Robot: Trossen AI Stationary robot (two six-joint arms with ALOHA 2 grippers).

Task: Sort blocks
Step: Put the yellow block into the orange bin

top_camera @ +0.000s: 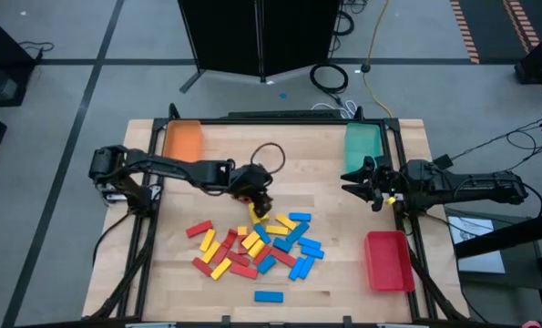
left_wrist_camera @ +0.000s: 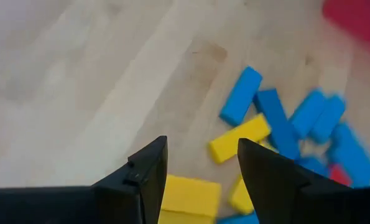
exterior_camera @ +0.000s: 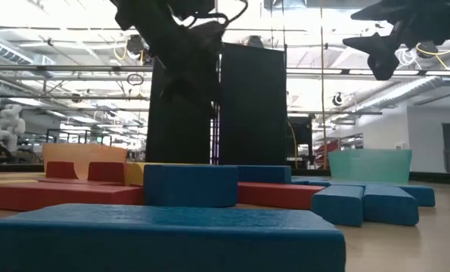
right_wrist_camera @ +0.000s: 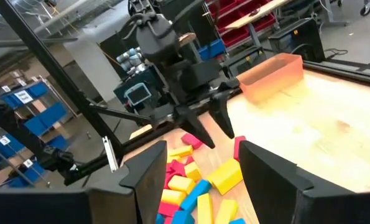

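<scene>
Red, yellow and blue blocks (top_camera: pixel 252 246) lie in a loose pile on the wooden table's near middle; one blue block (top_camera: pixel 269 296) lies apart by the near edge. My left gripper (top_camera: pixel 263 208) hangs open over the pile's far edge, slanting down. In the left wrist view a yellow block (left_wrist_camera: pixel 188 196) lies on the table below the gap between its fingers (left_wrist_camera: pixel 148 168); the right wrist view shows the left gripper (right_wrist_camera: pixel 217 138) with nothing in it. My right gripper (top_camera: pixel 351 182) waits open and level at the table's right side, beside the teal tray.
An orange tray (top_camera: pixel 183 141) stands at the far left, a teal tray (top_camera: pixel 363 146) at the far right and a red tray (top_camera: pixel 387 260) at the near right. Bare wood lies between the pile and the far trays. A dark cable loop (top_camera: pixel 269 157) arcs over the left wrist.
</scene>
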